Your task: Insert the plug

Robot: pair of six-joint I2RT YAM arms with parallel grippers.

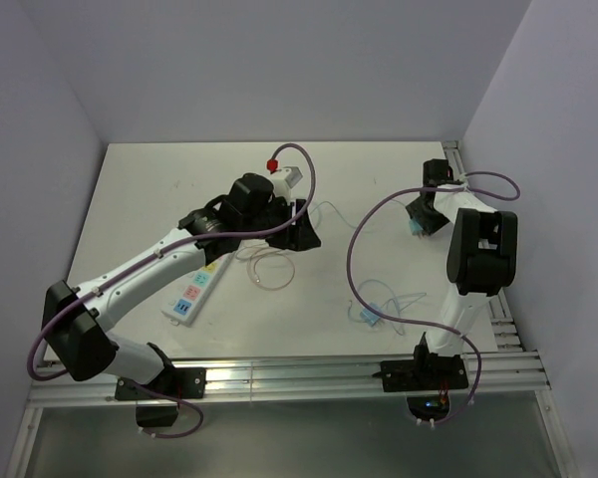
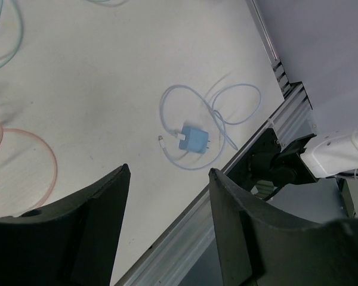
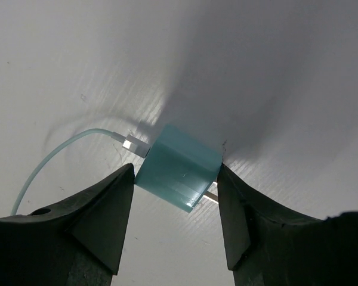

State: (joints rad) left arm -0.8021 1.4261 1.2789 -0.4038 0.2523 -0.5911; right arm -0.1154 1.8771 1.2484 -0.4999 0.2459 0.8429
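A teal plug (image 3: 176, 167) with a pale teal cable (image 3: 48, 161) lies on the white table. My right gripper (image 3: 175, 168) is closed on it, with a fingertip against each side. In the top view this plug (image 1: 416, 227) is at the right, under the right gripper (image 1: 420, 217). A white power strip (image 1: 192, 291) with coloured sockets lies at the left, partly under the left arm. My left gripper (image 1: 307, 225) is open and empty above the table's middle. In the left wrist view it (image 2: 169, 171) looks down on a blue plug (image 2: 193, 140).
The blue plug (image 1: 367, 315) with its looped cable lies near the front edge. A pink cable loop (image 1: 269, 267) lies at mid table and also shows in the left wrist view (image 2: 30, 156). An aluminium rail (image 1: 279, 378) runs along the front edge. Walls close in the left, back and right.
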